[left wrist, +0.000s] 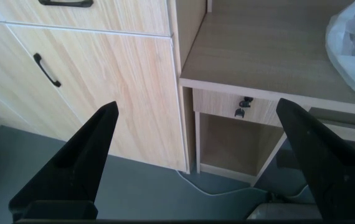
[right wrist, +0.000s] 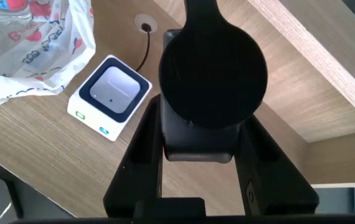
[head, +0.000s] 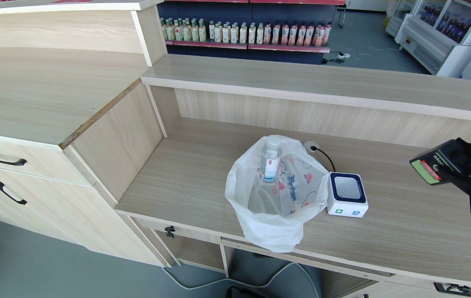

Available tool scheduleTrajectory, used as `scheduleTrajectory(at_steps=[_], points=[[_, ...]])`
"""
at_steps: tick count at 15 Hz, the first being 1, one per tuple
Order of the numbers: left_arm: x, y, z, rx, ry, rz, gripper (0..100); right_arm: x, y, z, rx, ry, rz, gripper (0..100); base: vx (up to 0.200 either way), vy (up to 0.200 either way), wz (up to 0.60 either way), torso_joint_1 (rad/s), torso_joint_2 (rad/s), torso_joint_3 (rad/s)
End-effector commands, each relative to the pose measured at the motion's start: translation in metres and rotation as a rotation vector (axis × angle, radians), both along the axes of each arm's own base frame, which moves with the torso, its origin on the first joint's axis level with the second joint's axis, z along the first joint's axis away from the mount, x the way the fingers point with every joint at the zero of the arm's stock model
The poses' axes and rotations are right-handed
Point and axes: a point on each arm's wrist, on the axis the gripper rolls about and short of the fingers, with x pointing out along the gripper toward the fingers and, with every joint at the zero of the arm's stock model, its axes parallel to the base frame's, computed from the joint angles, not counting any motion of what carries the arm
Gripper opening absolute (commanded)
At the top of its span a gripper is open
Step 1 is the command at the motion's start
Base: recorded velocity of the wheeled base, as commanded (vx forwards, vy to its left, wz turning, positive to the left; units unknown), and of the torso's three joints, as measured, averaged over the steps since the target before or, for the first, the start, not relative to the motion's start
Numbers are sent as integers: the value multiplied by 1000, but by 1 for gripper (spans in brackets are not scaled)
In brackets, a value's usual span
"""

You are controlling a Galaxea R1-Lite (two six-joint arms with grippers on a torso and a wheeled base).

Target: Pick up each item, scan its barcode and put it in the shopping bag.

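Black item (head: 436,164) with a green and red label is gripped between the fingers (right wrist: 134,168) of the right gripper (right wrist: 203,124). They close on its sides and hold it in the air above the wooden counter (head: 405,231). From the wrist camera I see mostly its round dark end, so it is perhaps a bottle or a tube, but I cannot say which.

Below these fingers and off to their left side, the white scanner (head: 347,193) with a blue-framed window sits flat on the counter. Its black cable (head: 327,158) runs away from the fingers to a round hole in the counter top. Just beyond the scanner, farther from the fingers and touching it or nearly so, stands the white shopping bag (head: 276,223) with its mouth open. A clear bottle (head: 270,159) with a pale cap stands upright inside it.

The left gripper (left wrist: 197,106) is raised above the counter's height, in front of the counter, and its fingers (left wrist: 84,155) are spread wide with nothing between them. Past their tips I see the front corner of the counter, a small black lock (left wrist: 245,107) under its edge, and light wood drawers with a black handle (left wrist: 47,70).
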Motion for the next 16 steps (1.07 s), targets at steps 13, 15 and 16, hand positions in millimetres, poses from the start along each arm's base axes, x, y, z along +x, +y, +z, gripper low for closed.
scheduleTrajectory(at_steps=[13, 15, 16], points=[[0, 0, 0, 0, -1, 0, 100, 24, 47, -17, 476, 188, 190, 0, 0, 0, 0, 0, 0, 0], [0, 0, 0, 0, -1, 1, 100, 27, 54, -19, 578, 209, 175, 0, 0, 0, 0, 0, 0, 0], [0, 0, 0, 0, -1, 0, 100, 33, 61, -26, 592, 246, 168, 0, 0, 0, 0, 0, 0, 0]])
